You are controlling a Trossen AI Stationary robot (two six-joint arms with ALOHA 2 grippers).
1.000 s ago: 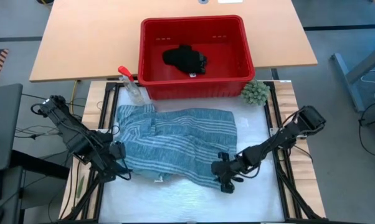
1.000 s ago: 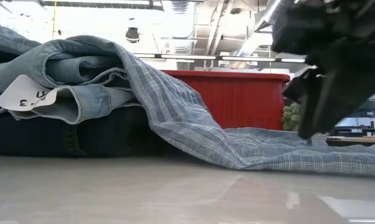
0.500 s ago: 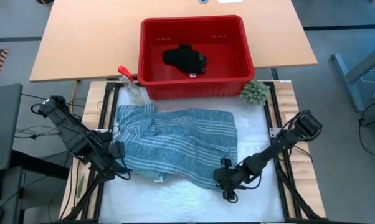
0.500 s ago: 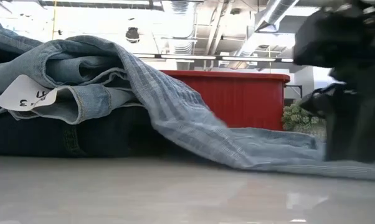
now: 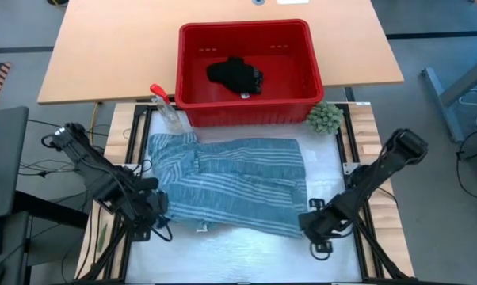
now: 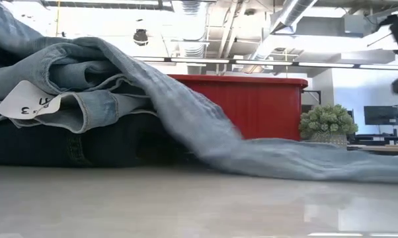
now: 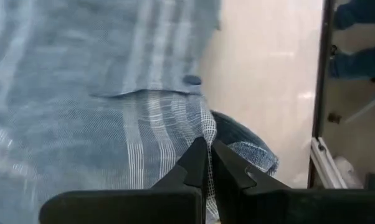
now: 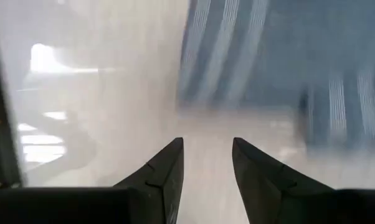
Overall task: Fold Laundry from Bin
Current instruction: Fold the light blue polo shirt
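Two grippers flank striped shirt (image 5: 230,186) edges; right gripper (image 5: 316,231) clear.

shirt (image 5: 227,184) before bin (image 5: 250,111), on jeans (image 6: 67,86)

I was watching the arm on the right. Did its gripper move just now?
Yes. In the high view the right gripper slid off the striped shirt toward the table's right frame rail, away from the red bin, and is now open.
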